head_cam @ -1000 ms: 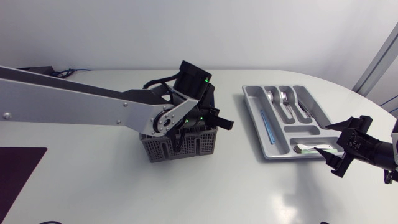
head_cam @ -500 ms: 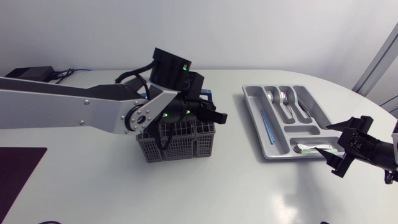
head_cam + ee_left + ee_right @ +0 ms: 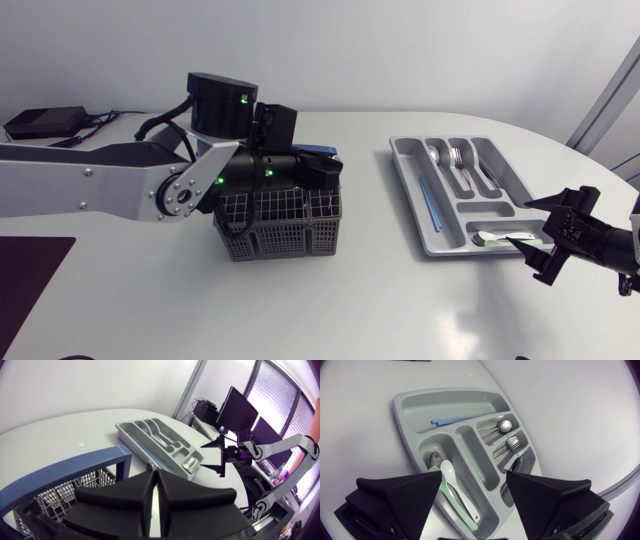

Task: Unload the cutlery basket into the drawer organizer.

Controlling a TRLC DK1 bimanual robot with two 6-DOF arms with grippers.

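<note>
Here, left pincer (image 3: pixel 154 477) above basket (image 3: pixel 290 235) edge, organizer (image 3: pixel 412 190) apart

I count one cutlery basket (image 3: pixel 285 235) and one drawer organizer (image 3: pixel 418 210). Inside the organizer are two blue sticks (image 3: pixel 452 421) side by side, one steel spoon (image 3: pixel 503 426), one fork (image 3: pixel 513 442) and one dark piece (image 3: pixel 515 464) I cannot name. The short compartment holds two more: a second steel spoon (image 3: pixel 433 459), with a pale green handle, and a white spoon. There are two grippers on the rig, the left gripper (image 3: pixel 153 477) and the right gripper (image 3: pixel 474 474).

Dark grey mesh cutlery basket (image 3: pixel 285 228) mid-table, grey drawer organizer (image 3: pixel 411 190) partly filled
</note>
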